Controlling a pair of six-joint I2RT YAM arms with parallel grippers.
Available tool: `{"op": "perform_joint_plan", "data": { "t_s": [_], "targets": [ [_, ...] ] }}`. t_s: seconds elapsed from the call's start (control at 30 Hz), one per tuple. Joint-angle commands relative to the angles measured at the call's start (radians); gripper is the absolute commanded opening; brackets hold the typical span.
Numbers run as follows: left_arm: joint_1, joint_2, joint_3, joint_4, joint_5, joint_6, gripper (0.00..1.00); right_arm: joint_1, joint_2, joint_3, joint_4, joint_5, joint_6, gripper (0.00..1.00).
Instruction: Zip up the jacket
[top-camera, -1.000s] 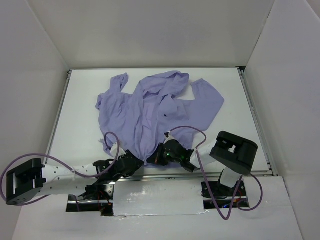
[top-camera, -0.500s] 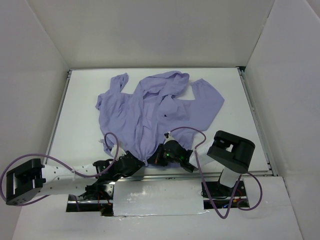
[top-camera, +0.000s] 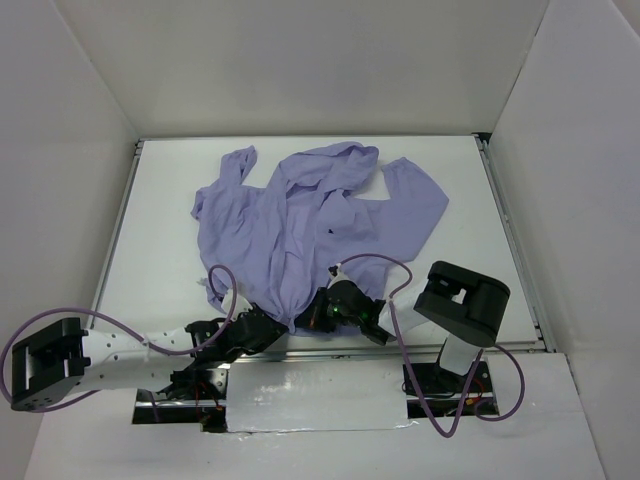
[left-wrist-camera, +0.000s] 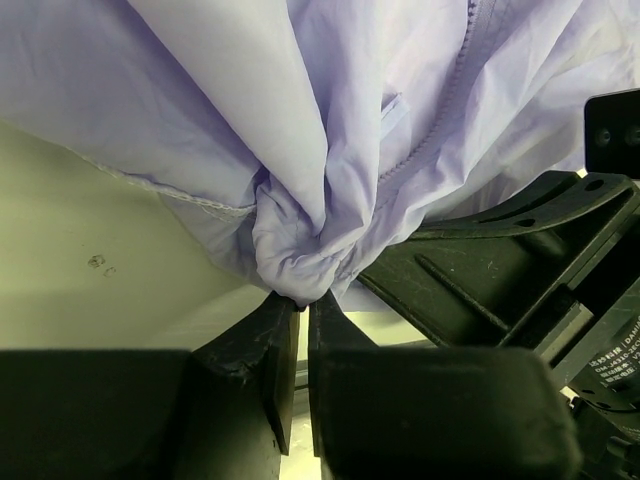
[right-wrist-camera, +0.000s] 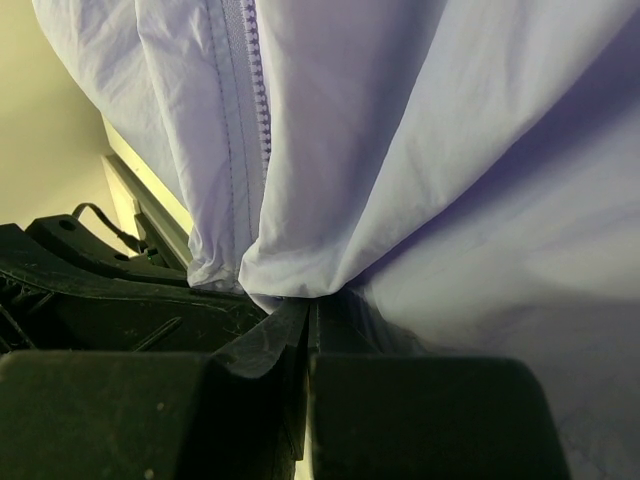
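The lavender jacket (top-camera: 300, 215) lies spread on the white table, hood at the back and hem toward me. Its bottom hem is bunched into a point at the near edge. My left gripper (top-camera: 270, 325) is shut on the hem's left side; in the left wrist view the fingertips (left-wrist-camera: 298, 303) pinch a wad of jacket fabric (left-wrist-camera: 300, 255). My right gripper (top-camera: 318, 312) is shut on the hem just to the right; its wrist view shows the fingertips (right-wrist-camera: 308, 305) closed on a fold of the jacket (right-wrist-camera: 330, 230), with the zipper teeth (right-wrist-camera: 258, 110) running up beside it.
White walls enclose the table on three sides. A metal rail (top-camera: 300, 352) runs along the near edge by the arm bases. Purple cables (top-camera: 375, 262) loop over the jacket's hem area. The right arm's elbow (top-camera: 462, 300) stands at the near right.
The right arm's elbow has shifted slightly left. My left gripper has closed on the hem, the right stays shut on it, and the jacket has barely moved.
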Motion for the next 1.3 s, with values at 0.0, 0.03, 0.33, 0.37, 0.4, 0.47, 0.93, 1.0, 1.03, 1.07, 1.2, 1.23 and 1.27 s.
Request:
{"op": "perform_joint_plan", "data": {
  "t_s": [0.0, 0.03, 0.33, 0.37, 0.4, 0.47, 0.93, 1.0, 1.03, 1.07, 1.2, 1.23, 1.27],
  "targets": [
    [0.002, -0.006, -0.010, 0.008, -0.007, -0.014, 0.17, 0.010, 0.013, 0.005, 0.048, 0.017, -0.006, 0.00],
    [0.000, -0.005, -0.011, 0.010, -0.007, -0.012, 0.16, 0.010, 0.011, 0.005, 0.048, 0.017, -0.006, 0.00],
    [0.000, -0.020, -0.020, -0.023, -0.026, 0.009, 0.00, 0.010, -0.013, -0.027, 0.098, 0.009, -0.027, 0.20],
    [0.002, -0.026, -0.036, 0.000, -0.026, 0.019, 0.00, 0.010, -0.032, -0.031, 0.093, 0.009, -0.030, 0.24],
    [0.002, -0.043, -0.054, 0.026, -0.027, 0.031, 0.00, 0.008, -0.047, -0.044, 0.090, 0.017, -0.034, 0.26],
    [0.000, -0.061, -0.111, 0.124, -0.027, 0.066, 0.00, 0.008, -0.082, -0.062, 0.076, 0.030, -0.038, 0.28],
    [0.002, -0.182, -0.316, 0.458, -0.056, 0.266, 0.00, 0.028, -0.230, 0.162, -0.308, -0.104, -0.498, 0.53],
    [0.000, -0.173, -0.309, 0.439, -0.060, 0.256, 0.00, 0.008, -0.175, 0.228, -0.326, -0.187, -0.541, 0.57],
    [0.000, -0.170, -0.307, 0.438, -0.061, 0.255, 0.00, -0.022, -0.137, 0.235, -0.303, -0.236, -0.569, 0.57],
    [0.000, -0.163, -0.304, 0.428, -0.063, 0.252, 0.00, -0.038, -0.124, 0.242, -0.291, -0.302, -0.575, 0.58],
    [0.000, -0.147, -0.304, 0.412, -0.061, 0.238, 0.00, -0.108, -0.107, 0.211, -0.191, -0.434, -0.610, 0.61],
    [0.002, -0.147, -0.304, 0.408, -0.063, 0.238, 0.00, -0.119, -0.106, 0.214, -0.197, -0.454, -0.632, 0.61],
    [0.000, -0.146, -0.306, 0.405, -0.064, 0.236, 0.00, -0.138, -0.099, 0.228, -0.209, -0.501, -0.647, 0.61]
  ]
}}
